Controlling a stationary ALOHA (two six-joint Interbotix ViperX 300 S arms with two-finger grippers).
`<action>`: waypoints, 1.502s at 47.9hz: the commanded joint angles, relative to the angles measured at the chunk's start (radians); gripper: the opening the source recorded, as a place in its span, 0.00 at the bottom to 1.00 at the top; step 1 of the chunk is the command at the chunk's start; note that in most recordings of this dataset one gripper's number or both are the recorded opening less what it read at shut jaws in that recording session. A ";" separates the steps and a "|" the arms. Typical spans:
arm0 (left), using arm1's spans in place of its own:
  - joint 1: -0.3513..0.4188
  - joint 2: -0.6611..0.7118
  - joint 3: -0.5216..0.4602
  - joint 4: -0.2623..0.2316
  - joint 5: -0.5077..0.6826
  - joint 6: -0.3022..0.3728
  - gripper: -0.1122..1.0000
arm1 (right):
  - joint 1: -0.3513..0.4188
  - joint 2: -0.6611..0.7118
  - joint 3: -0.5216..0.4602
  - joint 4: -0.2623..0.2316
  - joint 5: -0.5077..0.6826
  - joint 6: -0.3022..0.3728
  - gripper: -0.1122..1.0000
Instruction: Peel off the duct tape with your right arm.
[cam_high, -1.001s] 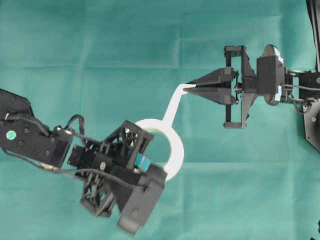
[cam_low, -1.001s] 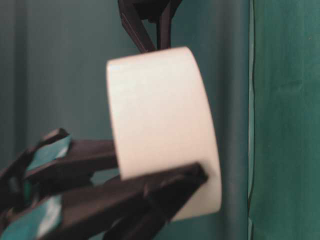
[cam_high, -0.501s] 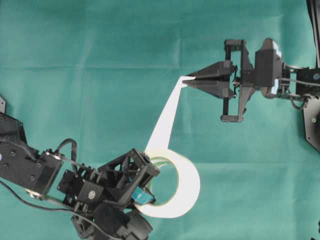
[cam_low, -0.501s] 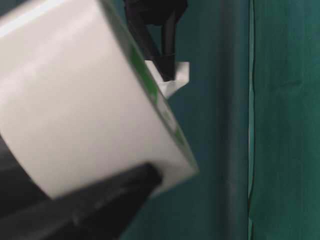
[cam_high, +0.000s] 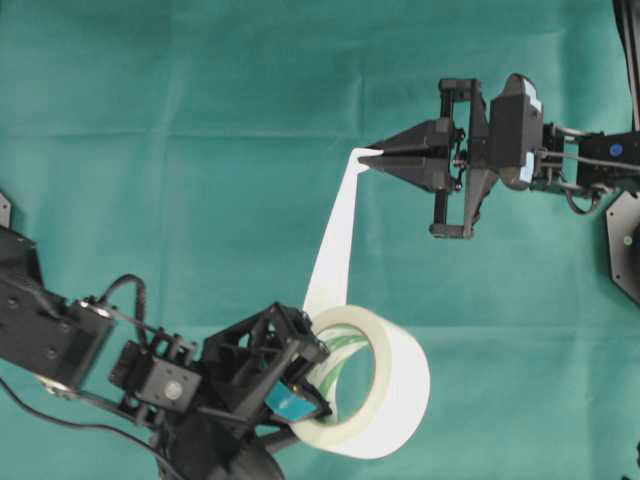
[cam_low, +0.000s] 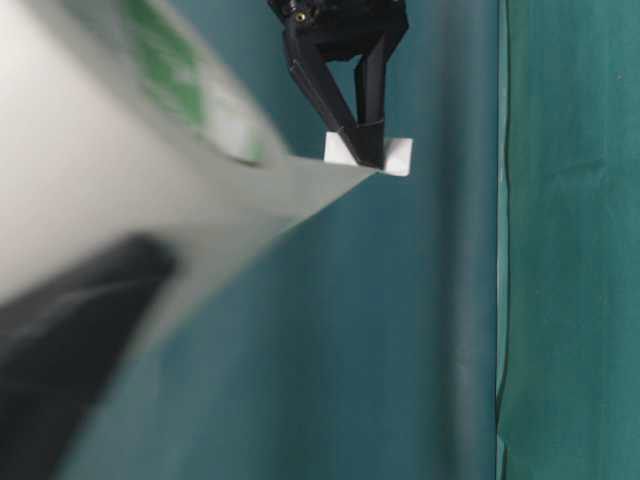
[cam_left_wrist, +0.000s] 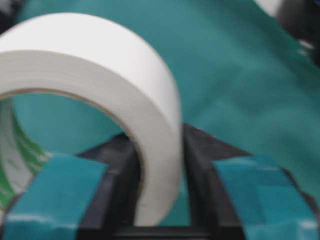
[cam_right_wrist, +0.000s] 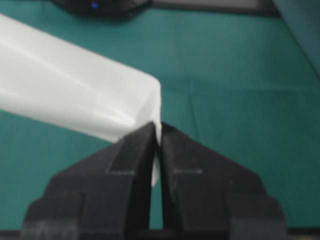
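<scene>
The duct tape (cam_high: 392, 392) is a wide white roll with a greenish core, held tilted above the green cloth at the lower middle. My left gripper (cam_high: 303, 397) is shut on the roll's wall, one teal-patched finger inside the ring and one outside (cam_left_wrist: 159, 145). A long white strip (cam_high: 336, 232) runs from the roll up to my right gripper (cam_high: 372, 157), which is shut on the strip's loose end (cam_right_wrist: 157, 127). From table level the pinched end (cam_low: 398, 157) shows at the right gripper's tips (cam_low: 368, 156), with the blurred roll (cam_low: 90, 190) close to the lens.
Green cloth (cam_high: 200, 150) covers the whole table, with a fold line running across its upper part. The right arm's base (cam_high: 625, 250) sits at the right edge. A green backdrop panel (cam_low: 570, 240) stands at the right in the table-level view.
My left gripper has carried the roll down and to the right and tilted it. The peeled strip has grown much longer. My right gripper has shifted slightly up and left, still pinching the end.
</scene>
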 joint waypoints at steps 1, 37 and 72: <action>-0.077 -0.066 -0.014 -0.009 -0.063 0.021 0.29 | -0.061 0.000 -0.006 0.006 0.008 0.005 0.02; -0.089 -0.245 0.216 -0.009 -0.499 0.087 0.29 | -0.081 0.034 -0.009 0.005 0.046 0.044 0.02; -0.080 -0.304 0.239 -0.009 -0.637 0.104 0.29 | -0.089 0.078 -0.011 0.005 0.080 0.069 0.02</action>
